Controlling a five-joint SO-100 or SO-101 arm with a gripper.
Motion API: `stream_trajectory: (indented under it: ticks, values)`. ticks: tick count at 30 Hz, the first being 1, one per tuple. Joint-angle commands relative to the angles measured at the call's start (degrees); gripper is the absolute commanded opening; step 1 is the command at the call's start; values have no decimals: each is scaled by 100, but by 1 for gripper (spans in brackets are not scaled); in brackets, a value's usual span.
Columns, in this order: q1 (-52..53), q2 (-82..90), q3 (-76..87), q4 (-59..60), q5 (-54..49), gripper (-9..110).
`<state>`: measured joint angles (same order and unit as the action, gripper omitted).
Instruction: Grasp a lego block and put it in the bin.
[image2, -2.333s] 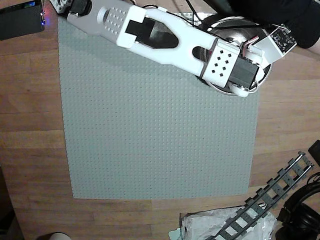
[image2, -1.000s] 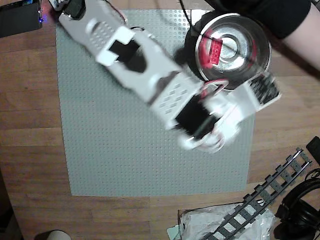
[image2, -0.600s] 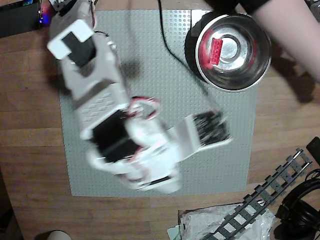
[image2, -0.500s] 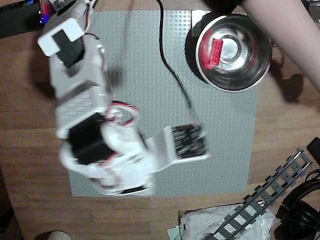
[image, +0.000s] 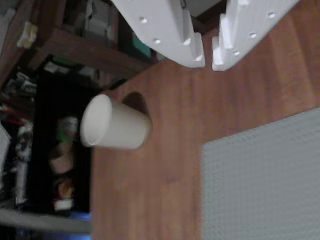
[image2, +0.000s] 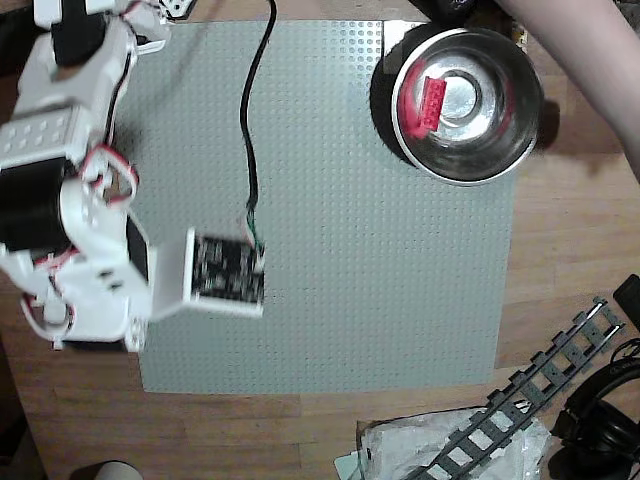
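The red-pink lego block (image2: 430, 103) lies inside the bin (image2: 465, 176), a shiny steel bowl at the top right of the overhead view. My arm (image2: 75, 250) is folded over the left edge of the grey baseplate (image2: 350, 260), far from the bowl, and it hides the fingers from above. In the wrist view my gripper (image: 207, 60) points at bare wood just off the baseplate's corner (image: 260, 180). Its white fingertips (image: 192, 52) are a narrow slit apart with nothing between them.
A white paper cup (image: 112, 122) stands on the wood near the gripper. A person's arm (image2: 590, 55) reaches in at the top right beside the bowl. A toy rail track (image2: 540, 395), a plastic bag (image2: 440, 450) and headphones (image2: 600, 410) lie at the bottom right.
My arm has swung away from the bowl, across the baseplate, to its left edge. The red block stays in the bowl. The person's arm is still at the top right.
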<state>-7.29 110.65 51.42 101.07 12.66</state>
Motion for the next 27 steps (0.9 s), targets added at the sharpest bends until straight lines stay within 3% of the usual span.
stream_trajectory:
  ticks: [1,9,27]
  values:
    - [62,861,809,-44,-79,0]
    - [62,3252,4737,-1336,-457,0]
    - [650,6293,9536,-2979,-703,0]
